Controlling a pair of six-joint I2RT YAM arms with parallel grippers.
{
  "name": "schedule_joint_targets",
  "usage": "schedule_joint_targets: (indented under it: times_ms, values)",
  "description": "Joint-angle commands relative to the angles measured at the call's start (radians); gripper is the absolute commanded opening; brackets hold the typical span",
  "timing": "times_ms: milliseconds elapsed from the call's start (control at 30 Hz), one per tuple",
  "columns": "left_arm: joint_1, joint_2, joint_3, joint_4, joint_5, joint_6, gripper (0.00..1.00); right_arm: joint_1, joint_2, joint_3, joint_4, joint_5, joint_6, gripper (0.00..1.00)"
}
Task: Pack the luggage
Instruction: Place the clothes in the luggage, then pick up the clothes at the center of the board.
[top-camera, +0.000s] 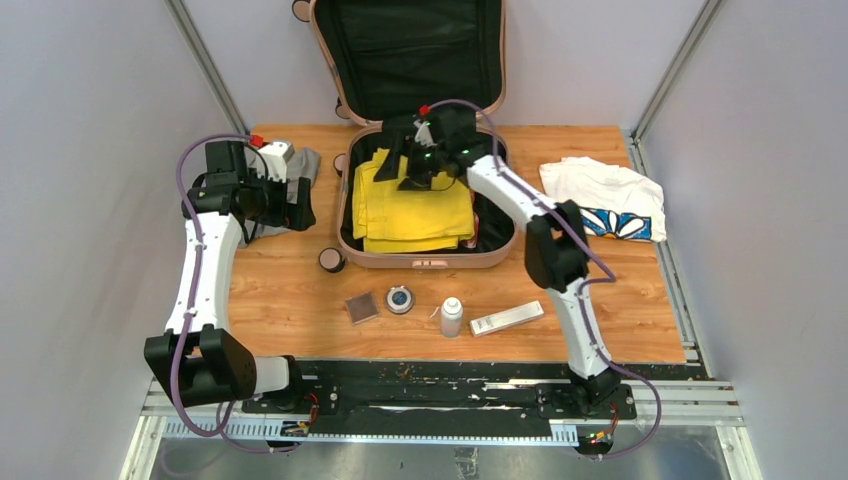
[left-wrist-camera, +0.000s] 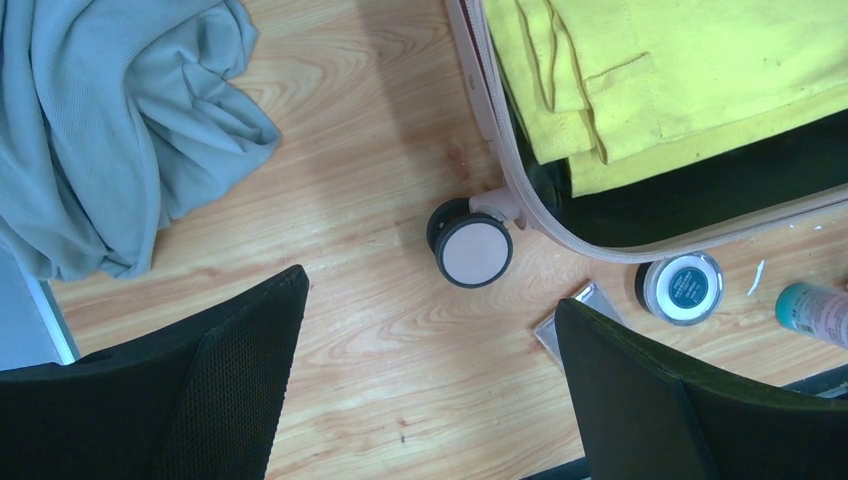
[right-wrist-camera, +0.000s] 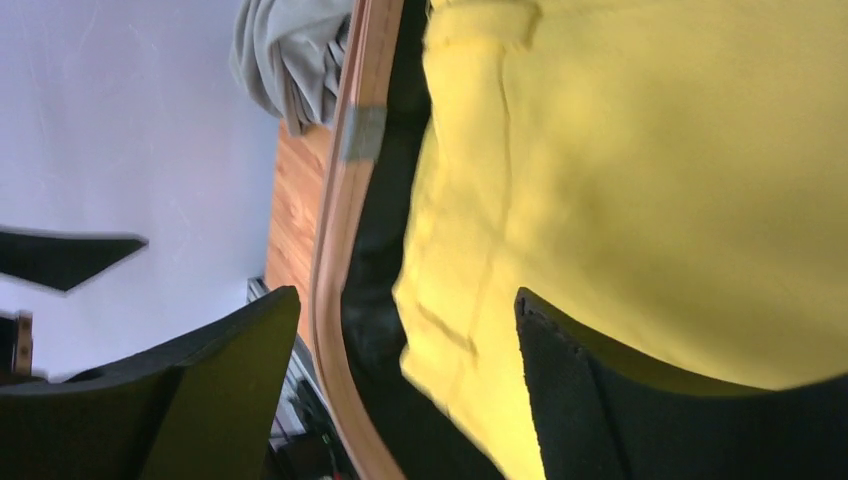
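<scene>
The luggage (top-camera: 430, 261) lies open at the far middle of the table (top-camera: 620, 300), its lid propped upright against the back wall. A folded yellow garment (top-camera: 410, 205) fills most of the lower half. The right gripper (top-camera: 415, 170) hangs over the far edge of that garment, inside the case. In the right wrist view its jaws are apart, with nothing clamped between them.

The left gripper (top-camera: 288, 198) is left of the case, above bare wood, with its jaws spread wide and empty. A crumpled grey garment (left-wrist-camera: 110, 120) lies just beyond it on the far left. One case wheel (left-wrist-camera: 470, 245) juts out at the near left corner.

Near the case sit 4 small items in a row: a square compact (top-camera: 362, 307), a round tin (top-camera: 399, 299), a small bottle (top-camera: 451, 317) and a flat white box (top-camera: 506, 318). A white shirt with a blue pattern (top-camera: 610, 195) lies to the right, well apart from the case.
</scene>
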Motion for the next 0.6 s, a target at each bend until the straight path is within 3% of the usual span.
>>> schedule_joint_targets:
  times_ms: [0,67,267,400,567]
  values:
    - [0.004,-0.020,0.001,-0.024,-0.005,0.020,1.00,-0.114,-0.293,-0.193,-0.135,0.060,-0.123,0.88]
    - [0.004,-0.021,0.004,-0.028,-0.009,0.025,1.00,-0.171,-0.410,-0.287,-0.212,0.149,-0.176,1.00]
    - [0.004,-0.008,0.007,-0.028,0.003,0.020,1.00,-0.372,-0.693,-0.493,-0.357,0.540,-0.299,1.00]
    - [0.004,0.000,0.014,-0.028,0.015,0.008,1.00,-0.497,-0.674,-0.470,-0.437,0.674,-0.329,1.00]
    - [0.004,-0.002,0.018,-0.028,0.022,-0.001,1.00,-0.544,-0.534,-0.397,-0.501,0.774,-0.364,1.00]
